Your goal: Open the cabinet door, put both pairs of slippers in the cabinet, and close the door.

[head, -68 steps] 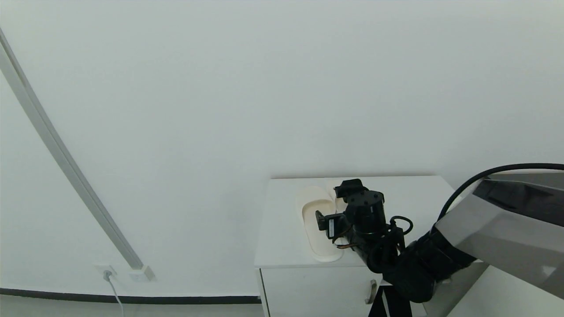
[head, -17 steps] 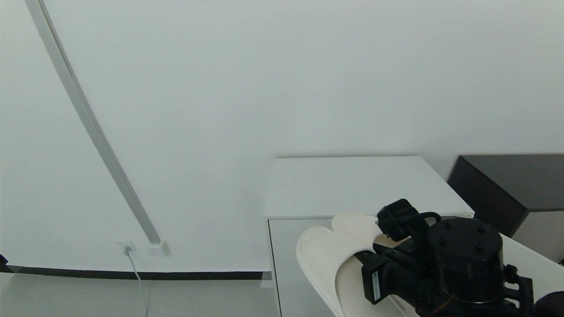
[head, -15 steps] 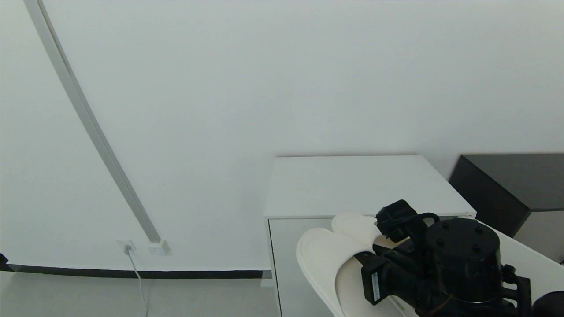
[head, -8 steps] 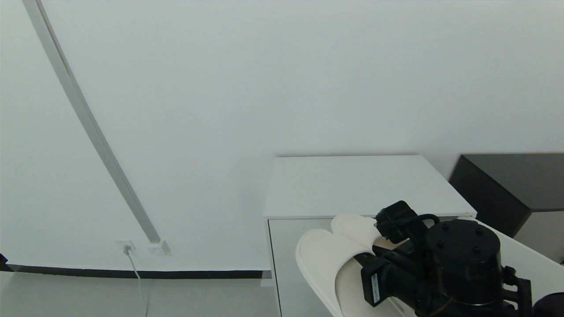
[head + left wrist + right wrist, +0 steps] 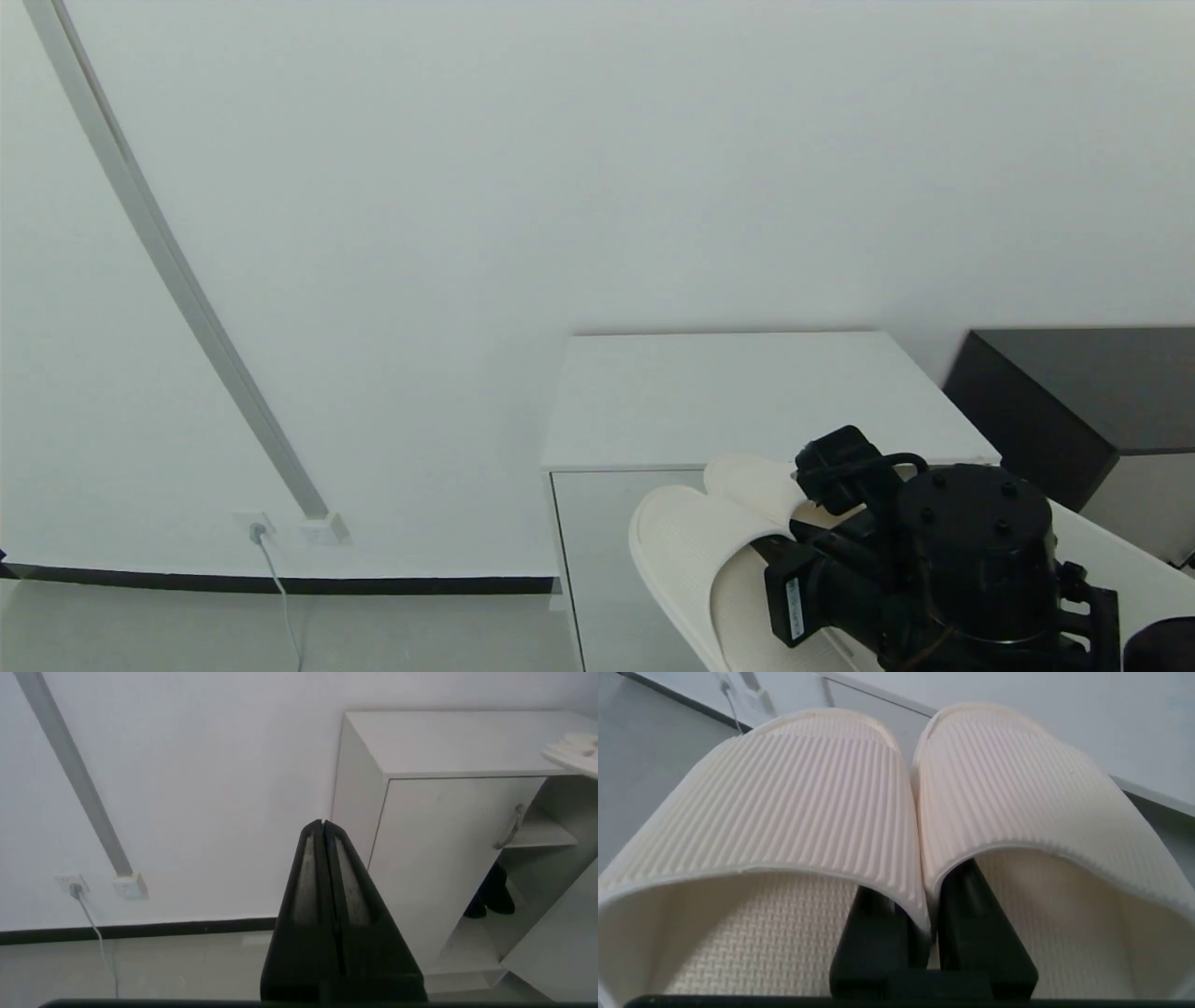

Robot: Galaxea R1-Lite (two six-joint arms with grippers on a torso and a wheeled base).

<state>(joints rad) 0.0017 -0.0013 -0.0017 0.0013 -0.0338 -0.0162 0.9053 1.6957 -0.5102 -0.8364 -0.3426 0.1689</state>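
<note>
Cream, ribbed slippers (image 5: 813,793) sit side by side; right gripper (image 5: 920,910) pinches both.

Cream ribbed slipper pair (image 5: 695,551) side by side in front of white cabinet (image 5: 747,392), its door (image 5: 1130,569) open

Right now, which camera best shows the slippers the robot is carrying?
The right wrist view: both slippers sit side by side, close up, the right gripper clamped on their inner edges. The head view shows their toes, the arm hiding the rest. The left wrist view catches a pale sliver.
</note>
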